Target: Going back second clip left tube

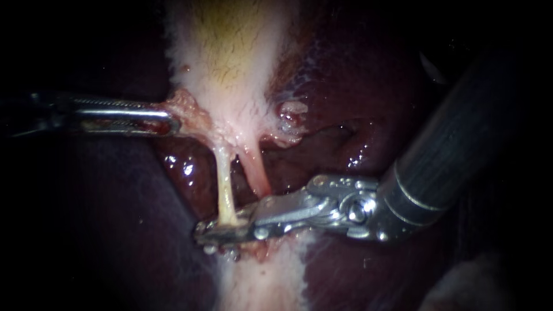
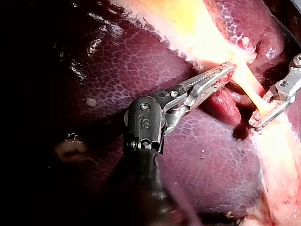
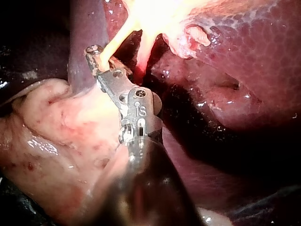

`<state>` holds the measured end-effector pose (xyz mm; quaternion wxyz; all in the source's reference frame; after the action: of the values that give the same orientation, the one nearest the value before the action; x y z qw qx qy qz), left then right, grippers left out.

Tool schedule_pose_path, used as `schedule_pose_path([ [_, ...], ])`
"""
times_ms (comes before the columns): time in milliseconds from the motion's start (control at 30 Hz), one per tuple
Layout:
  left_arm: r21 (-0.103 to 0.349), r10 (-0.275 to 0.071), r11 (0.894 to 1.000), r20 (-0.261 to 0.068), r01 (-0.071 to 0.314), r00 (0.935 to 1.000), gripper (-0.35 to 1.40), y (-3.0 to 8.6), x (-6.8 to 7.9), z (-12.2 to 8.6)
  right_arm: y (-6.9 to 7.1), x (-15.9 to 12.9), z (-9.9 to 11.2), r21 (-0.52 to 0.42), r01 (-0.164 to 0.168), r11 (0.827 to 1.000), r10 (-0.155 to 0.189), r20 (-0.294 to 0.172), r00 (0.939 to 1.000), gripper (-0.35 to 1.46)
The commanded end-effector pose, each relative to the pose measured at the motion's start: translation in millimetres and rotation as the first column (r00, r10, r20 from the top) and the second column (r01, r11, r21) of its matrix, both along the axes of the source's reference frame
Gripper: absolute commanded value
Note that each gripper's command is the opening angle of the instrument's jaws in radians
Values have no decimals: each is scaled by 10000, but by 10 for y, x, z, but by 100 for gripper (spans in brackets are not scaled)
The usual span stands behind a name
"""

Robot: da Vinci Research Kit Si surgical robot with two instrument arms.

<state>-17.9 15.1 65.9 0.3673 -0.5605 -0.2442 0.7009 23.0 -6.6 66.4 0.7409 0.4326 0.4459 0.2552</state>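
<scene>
Left instrument (image 2: 227,72) is showing slim bright-metal jaws with fine serrated teeth; these are running back into a steel hinge piece carrying a small screw; behind it a black rounded wrist housing is bearing a pale marking and pin heads; the shaft is showing black. Right instrument (image 1: 210,233) is presenting a silver tip section studded with rivets and one round pivot pin; its dark grey shaft is carrying two thin pale rings.

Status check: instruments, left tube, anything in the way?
Left instrument shut on gallbladder. Right instrument at left tube, lower end; grip unclear. Right tube close beside, nothing across.
</scene>
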Motion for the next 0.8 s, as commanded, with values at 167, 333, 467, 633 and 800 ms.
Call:
schedule_pose_path([
  [167,0,2,10000,3,-2,10000,-35,0,0,0,-1,0,0,464,-256,9986,262,-127,9996,-13],
  [333,0,5,10000,4,-5,10000,-35,0,1,0,-2,8,2,624,-531,9966,563,-496,9972,43],
  [467,-1,8,10000,6,-8,10000,-35,0,1,1,-5,13,7,622,-744,9953,775,-498,9957,48],
  [633,-5,6,10000,3,-6,10000,-35,0,1,1,-7,16,23,-172,-1130,9934,1120,-525,9923,50],
  [800,-7,5,10000,2,-5,10000,-35,0,1,1,-1,13,37,-1281,-1572,9792,1509,-576,9869,50],
])
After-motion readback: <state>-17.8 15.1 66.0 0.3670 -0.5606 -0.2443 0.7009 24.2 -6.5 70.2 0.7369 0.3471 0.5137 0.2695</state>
